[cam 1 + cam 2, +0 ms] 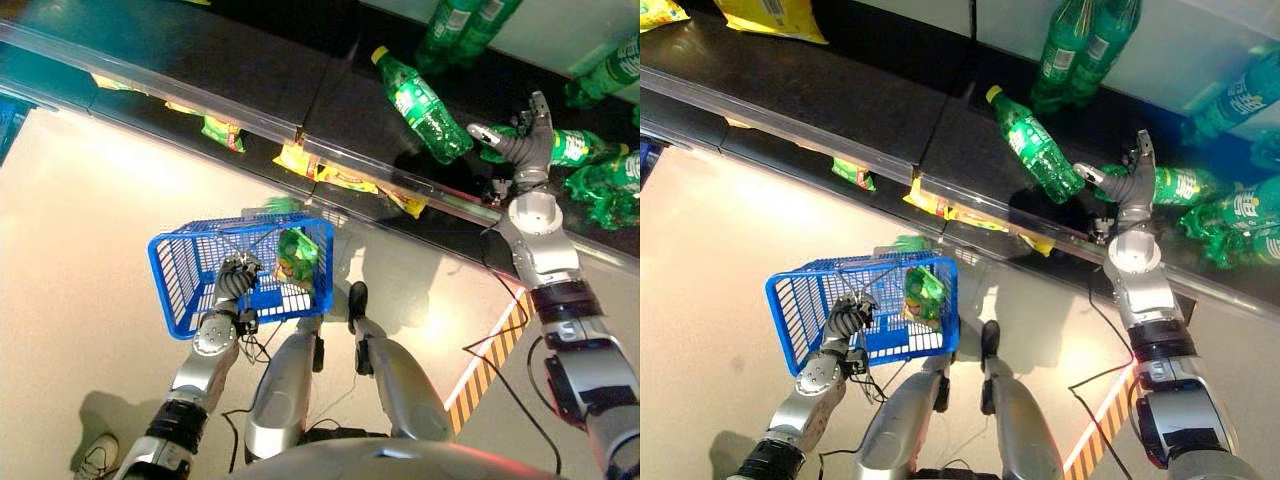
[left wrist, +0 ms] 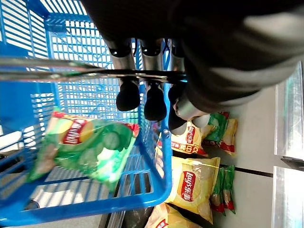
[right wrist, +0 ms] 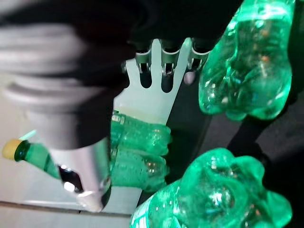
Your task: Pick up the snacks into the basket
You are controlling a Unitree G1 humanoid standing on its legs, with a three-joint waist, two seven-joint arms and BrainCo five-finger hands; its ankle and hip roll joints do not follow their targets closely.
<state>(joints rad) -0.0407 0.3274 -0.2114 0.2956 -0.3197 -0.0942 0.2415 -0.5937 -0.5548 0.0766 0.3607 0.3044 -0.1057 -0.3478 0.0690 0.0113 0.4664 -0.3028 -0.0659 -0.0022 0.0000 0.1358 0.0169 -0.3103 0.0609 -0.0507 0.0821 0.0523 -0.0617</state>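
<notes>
Nearest us, our left hand [image 1: 234, 279] has its fingers curled round the wire handle [image 2: 71, 75] of the blue basket [image 1: 175, 275], w/ one green snack bag [image 1: 295, 256] already lying inside against the basket's right wall. Past the basket, more yellow & green snack bags [image 1: 335, 175] sit on the lower shelf [image 1: 150, 110] under the clear rail. Farther up, our right hand [image 1: 527, 142] is over the dark upper shelf [image 1: 260, 75], fingers straight & spread, grasping nothing, betw. the lying green bottles [image 1: 425, 105].
</notes>
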